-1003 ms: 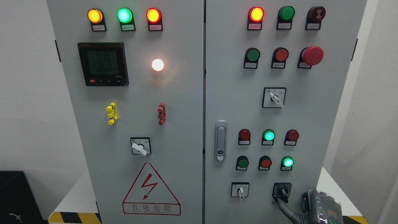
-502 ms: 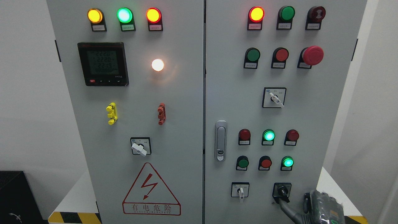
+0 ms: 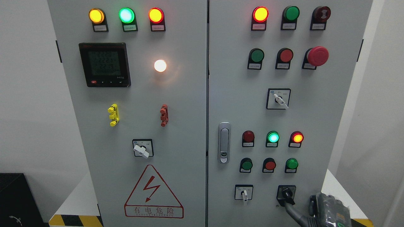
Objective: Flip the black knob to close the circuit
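The black knob (image 3: 286, 193) sits in a black square plate at the bottom right of the right cabinet door, its handle pointing down and to the right. My right hand (image 3: 299, 203) comes in at the lower right corner, mostly cut off by the frame. One dark finger (image 3: 292, 210) stretches up and left and touches the knob's lower end, while the back of the hand shows at the right. Nothing is grasped. Above the knob, a red lamp (image 3: 297, 137) is lit and a green lamp (image 3: 292, 164) is dark. The left hand does not show.
A white-handled selector (image 3: 243, 193) sits left of the knob, another (image 3: 278, 99) higher up, a third (image 3: 142, 148) on the left door. A red mushroom stop button (image 3: 317, 56) protrudes at the upper right. The door latch (image 3: 224, 142) lies by the seam.
The knob's handle has swung slightly to the right under the finger. The right red lamp in the upper row came on and the green lamp below it went out.
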`<state>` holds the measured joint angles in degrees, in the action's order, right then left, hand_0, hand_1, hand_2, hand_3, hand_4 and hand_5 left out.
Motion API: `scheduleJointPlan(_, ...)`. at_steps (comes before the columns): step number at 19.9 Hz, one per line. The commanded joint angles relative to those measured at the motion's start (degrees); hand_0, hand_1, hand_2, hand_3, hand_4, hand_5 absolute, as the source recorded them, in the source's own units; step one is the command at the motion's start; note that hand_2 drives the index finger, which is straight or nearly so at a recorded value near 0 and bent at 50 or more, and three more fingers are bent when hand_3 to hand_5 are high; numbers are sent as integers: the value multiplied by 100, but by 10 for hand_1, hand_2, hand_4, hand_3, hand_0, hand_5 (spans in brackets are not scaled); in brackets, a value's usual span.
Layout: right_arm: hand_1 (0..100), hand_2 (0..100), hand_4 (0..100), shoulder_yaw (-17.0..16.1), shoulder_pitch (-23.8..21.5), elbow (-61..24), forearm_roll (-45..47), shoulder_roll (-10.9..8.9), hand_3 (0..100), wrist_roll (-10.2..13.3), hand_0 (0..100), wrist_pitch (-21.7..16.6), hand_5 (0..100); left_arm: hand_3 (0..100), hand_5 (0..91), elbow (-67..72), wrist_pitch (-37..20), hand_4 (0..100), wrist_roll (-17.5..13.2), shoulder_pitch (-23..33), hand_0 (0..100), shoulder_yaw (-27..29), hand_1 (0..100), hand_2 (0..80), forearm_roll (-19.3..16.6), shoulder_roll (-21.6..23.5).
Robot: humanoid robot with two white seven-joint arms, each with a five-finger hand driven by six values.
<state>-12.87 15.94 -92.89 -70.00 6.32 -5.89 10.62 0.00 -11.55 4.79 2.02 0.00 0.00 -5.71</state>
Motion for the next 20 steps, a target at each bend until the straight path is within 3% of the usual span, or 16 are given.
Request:
scheduleJointPlan(1,239,805,809,-66,41,-10,22,-8,991,0,0,2,810,0,0,123,4,0,-4,0,120,-114,556,0,-114,0)
scheduleJointPlan(20,238,804,809,-93,85,-19,145,-8,990,-9,0,2,808,0,0,123,-5,0,-4,0,120,-114,556,0,-114,0)
